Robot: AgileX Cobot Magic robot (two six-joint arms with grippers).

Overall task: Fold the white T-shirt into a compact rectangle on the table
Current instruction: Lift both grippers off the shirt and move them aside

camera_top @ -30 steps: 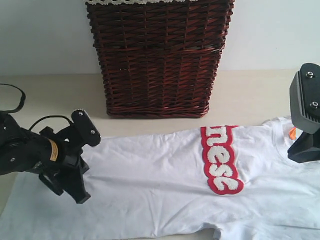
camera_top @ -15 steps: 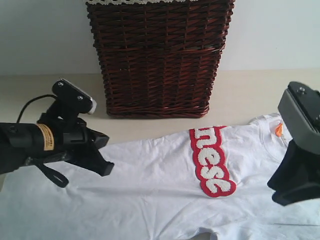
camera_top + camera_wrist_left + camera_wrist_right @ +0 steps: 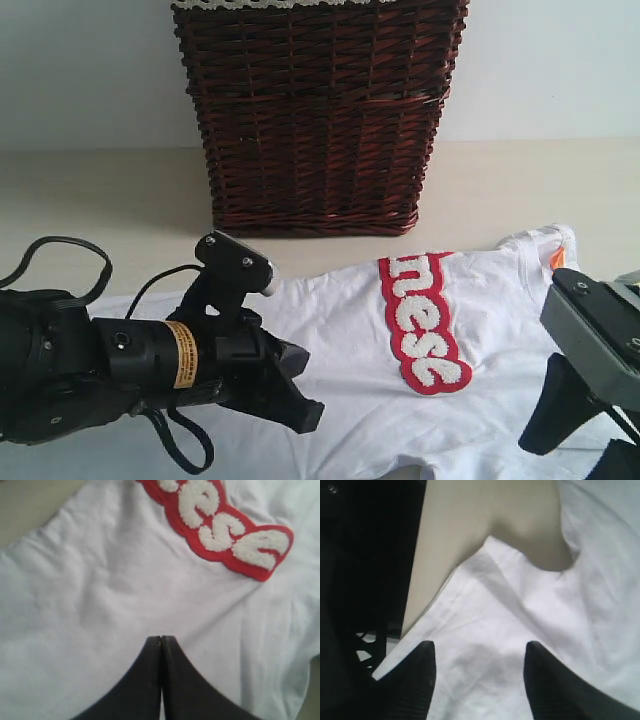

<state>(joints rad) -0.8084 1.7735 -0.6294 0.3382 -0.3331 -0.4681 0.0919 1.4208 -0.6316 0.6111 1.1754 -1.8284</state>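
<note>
- Left wrist view: my left gripper (image 3: 161, 646) has its jaws pressed together with no cloth between them, over the white T-shirt (image 3: 100, 595) near its red band (image 3: 220, 527).
- Right wrist view: my right gripper (image 3: 479, 672) stands spread above a hemmed edge of the shirt.
- Exterior view: the shirt lies spread out along the front edge of the table (image 3: 100, 190), in front of the wicker basket (image 3: 315, 110), with its orange neck tag (image 3: 556, 258) toward the right edge.

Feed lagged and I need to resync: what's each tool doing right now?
Left tool: closed, over the shirt, no cloth visibly pinched.
Right tool: open, over the shirt, holding nothing.
</note>
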